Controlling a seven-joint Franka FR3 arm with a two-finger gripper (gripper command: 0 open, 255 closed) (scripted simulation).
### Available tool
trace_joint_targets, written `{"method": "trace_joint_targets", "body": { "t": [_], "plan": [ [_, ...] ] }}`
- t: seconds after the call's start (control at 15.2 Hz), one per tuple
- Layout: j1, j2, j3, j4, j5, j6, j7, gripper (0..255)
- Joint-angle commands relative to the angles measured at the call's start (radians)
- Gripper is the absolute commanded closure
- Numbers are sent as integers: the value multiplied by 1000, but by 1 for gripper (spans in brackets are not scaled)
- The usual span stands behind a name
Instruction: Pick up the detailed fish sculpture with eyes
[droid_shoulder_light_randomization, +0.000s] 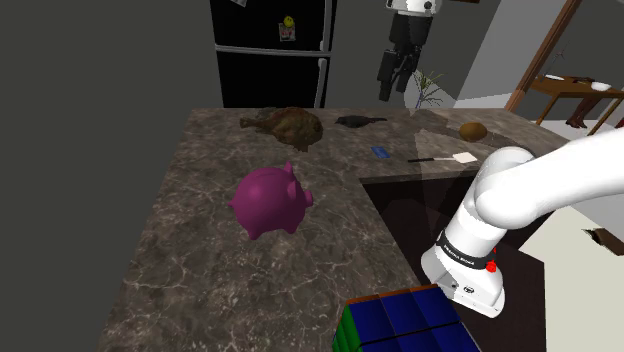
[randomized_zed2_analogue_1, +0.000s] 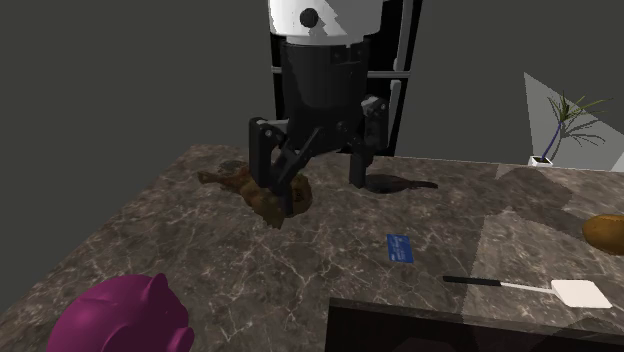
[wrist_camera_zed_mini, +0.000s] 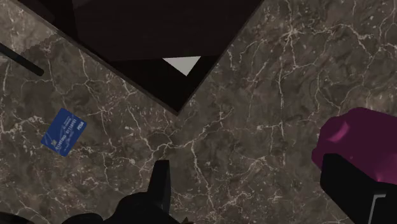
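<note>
The fish sculpture (droid_shoulder_light_randomization: 291, 126) is brown and knobbly and lies near the back of the dark marble counter (droid_shoulder_light_randomization: 200, 230). In the second exterior view the fish sculpture (randomized_zed2_analogue_1: 301, 192) is partly hidden behind one black finger. My gripper (droid_shoulder_light_randomization: 393, 82) hangs high above the counter, to the shoulder view's right of the fish and well apart from it. The gripper (randomized_zed2_analogue_1: 315, 165) is open and nothing sits between its fingers. In the wrist view the gripper (wrist_camera_zed_mini: 254, 191) looks down on bare marble between a blue card and a pink pig.
A pink piggy bank (droid_shoulder_light_randomization: 271, 200) stands mid-counter. A blue card (droid_shoulder_light_randomization: 381, 151), a black-handled white spatula (droid_shoulder_light_randomization: 446, 158), a small black object (droid_shoulder_light_randomization: 358, 121) and a brown lump (droid_shoulder_light_randomization: 473, 131) lie further back. A dark recess (droid_shoulder_light_randomization: 420, 205) cuts into the counter. A coloured cube (droid_shoulder_light_randomization: 400, 320) sits in front.
</note>
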Motion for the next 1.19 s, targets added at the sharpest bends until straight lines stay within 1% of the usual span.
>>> {"method": "trace_joint_targets", "body": {
  "t": [0.0,0.26,0.53,0.79,1.12],
  "plan": [
    [0,0,0,0,0,0,0,0],
    [10,92,-38,-13,-39,136,-103,0],
    [20,201,-72,-1,-67,267,-201,0],
    [32,323,-103,35,-84,388,-296,0],
    [49,488,-133,113,-88,518,-413,0]
  ]
}}
